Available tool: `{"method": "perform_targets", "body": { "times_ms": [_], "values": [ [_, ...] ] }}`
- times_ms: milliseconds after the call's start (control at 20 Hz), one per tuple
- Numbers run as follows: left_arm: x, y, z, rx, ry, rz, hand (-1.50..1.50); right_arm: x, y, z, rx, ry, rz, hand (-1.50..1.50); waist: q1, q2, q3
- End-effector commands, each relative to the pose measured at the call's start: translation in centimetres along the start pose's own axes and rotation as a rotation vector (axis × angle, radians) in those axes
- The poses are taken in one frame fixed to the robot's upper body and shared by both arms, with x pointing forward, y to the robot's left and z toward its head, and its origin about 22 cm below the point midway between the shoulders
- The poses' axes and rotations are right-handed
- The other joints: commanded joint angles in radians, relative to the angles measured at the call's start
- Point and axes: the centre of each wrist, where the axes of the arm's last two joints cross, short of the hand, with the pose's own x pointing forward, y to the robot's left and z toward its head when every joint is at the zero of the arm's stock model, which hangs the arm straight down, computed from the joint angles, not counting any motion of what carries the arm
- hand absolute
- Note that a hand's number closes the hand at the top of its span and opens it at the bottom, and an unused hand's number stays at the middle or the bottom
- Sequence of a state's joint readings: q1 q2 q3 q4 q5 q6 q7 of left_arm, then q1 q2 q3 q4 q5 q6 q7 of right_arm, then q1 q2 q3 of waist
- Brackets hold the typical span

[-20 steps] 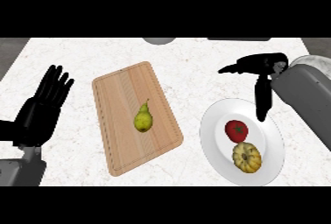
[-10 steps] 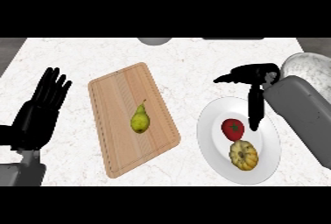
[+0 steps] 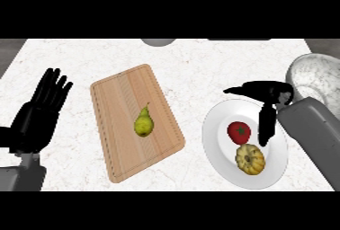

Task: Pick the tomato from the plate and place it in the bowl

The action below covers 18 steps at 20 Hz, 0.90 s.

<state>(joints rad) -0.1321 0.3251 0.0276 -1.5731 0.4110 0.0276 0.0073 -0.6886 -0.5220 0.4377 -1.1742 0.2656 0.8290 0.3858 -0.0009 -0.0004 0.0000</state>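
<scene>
Now the right hand [image 3: 269,91] hangs over the plate [image 3: 216,146], fingers bunched together and thumb down, just beside the tomato [image 3: 238,132]; left hand [image 3: 36,121] rests open.

One view only, from the robot's head, looking steeply down on the worktop [image 3: 199,58]. It faces away from the body, so both forearms come in from the lower edge, left hand [image 3: 36,119] at the left, right hand [image 3: 269,92] at the right. It is near: board [image 3: 119,99] and plate [image 3: 219,152] fill the middle, the bowl [image 3: 315,76] is cut by the right edge, and a grey shape [image 3: 158,42], perhaps another dish, is cropped at the far edge
</scene>
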Motion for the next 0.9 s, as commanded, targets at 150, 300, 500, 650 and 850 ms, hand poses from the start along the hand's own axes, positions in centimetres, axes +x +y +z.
{"method": "perform_targets", "body": {
  "times_ms": [150,300,500,650,850],
  "values": [
    [-0.4,2.0,0.1,-0.001,0.002,0.003,0.0,-2.4,4.6,-0.3,-0.058,-0.044,0.029,-1.5,0.0,0.001,0.0],
    [-0.4,0.4,0.7,0.0,-0.004,0.02,0.0,-1.7,4.1,-1.7,-0.068,-0.05,0.015,-1.5,0.006,0.001,0.0],
    [-2.3,0.1,1.8,0.02,0.011,-0.001,0.0,-1.3,4.5,-3.0,-0.015,-0.021,0.034,-1.5,0.007,0.001,0.0],
    [-0.3,0.3,0.2,-0.01,0.0,0.015,0.0,-0.6,5.3,-4.6,-0.04,-0.03,0.039,-1.5,0.007,0.001,0.0],
    [1.1,-1.8,-0.5,-0.009,-0.011,0.024,0.0,-1.6,3.3,-4.3,0.011,-0.011,0.051,-1.5,0.008,0.001,0.0]
  ]
}}
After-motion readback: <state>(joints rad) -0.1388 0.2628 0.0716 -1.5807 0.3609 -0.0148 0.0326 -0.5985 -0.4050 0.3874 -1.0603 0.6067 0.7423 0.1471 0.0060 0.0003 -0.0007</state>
